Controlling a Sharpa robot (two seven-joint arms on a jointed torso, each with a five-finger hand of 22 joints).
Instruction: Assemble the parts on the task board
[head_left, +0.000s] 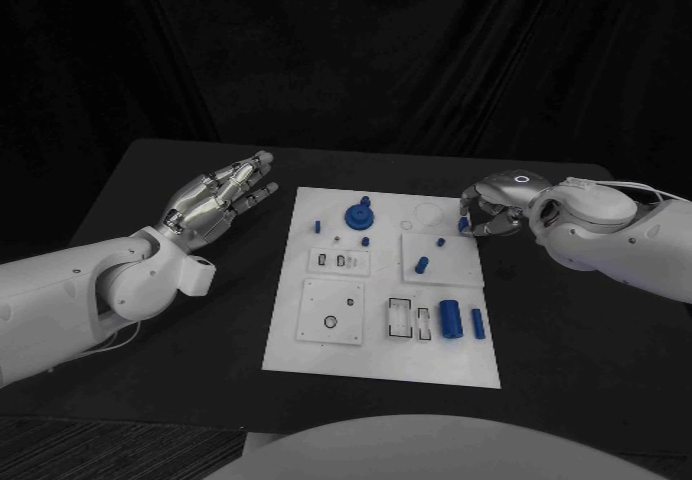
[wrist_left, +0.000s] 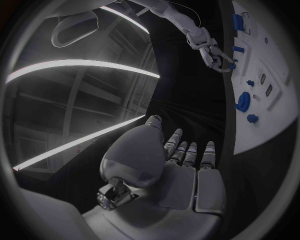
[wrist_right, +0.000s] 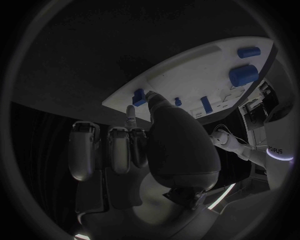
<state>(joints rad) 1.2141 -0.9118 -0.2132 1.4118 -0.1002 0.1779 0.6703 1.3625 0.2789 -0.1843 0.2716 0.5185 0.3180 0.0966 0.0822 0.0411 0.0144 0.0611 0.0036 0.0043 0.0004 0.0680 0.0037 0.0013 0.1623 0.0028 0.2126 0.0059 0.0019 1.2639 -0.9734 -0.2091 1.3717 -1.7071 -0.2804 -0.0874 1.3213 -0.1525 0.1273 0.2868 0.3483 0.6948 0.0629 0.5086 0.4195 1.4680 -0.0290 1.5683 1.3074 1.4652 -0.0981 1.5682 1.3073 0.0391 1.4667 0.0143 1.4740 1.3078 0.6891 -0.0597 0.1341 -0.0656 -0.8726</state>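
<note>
The white task board (head_left: 382, 350) lies in the middle of the table. On it are a blue round part with a knob (head_left: 358, 215), a short blue peg (head_left: 421, 265), a blue cylinder (head_left: 450, 318) and a blue bar (head_left: 477, 322). My right hand (head_left: 490, 208) hangs curled over the board's far right edge. Its thumb and a fingertip (wrist_right: 131, 112) flank a small blue part (wrist_right: 139, 97), which looks pinched. My left hand (head_left: 216, 200) hovers left of the board with its fingers stretched out and apart, holding nothing. The left wrist view shows that hand (wrist_left: 181, 165) and the board (wrist_left: 275, 125).
White inset plates (head_left: 332, 312) and slotted recesses (head_left: 408, 318) mark the board's near half. Tiny blue pieces (head_left: 366, 241) lie near the knobbed part. Black table (head_left: 173, 330) surrounds the board, with its edges close behind both hands.
</note>
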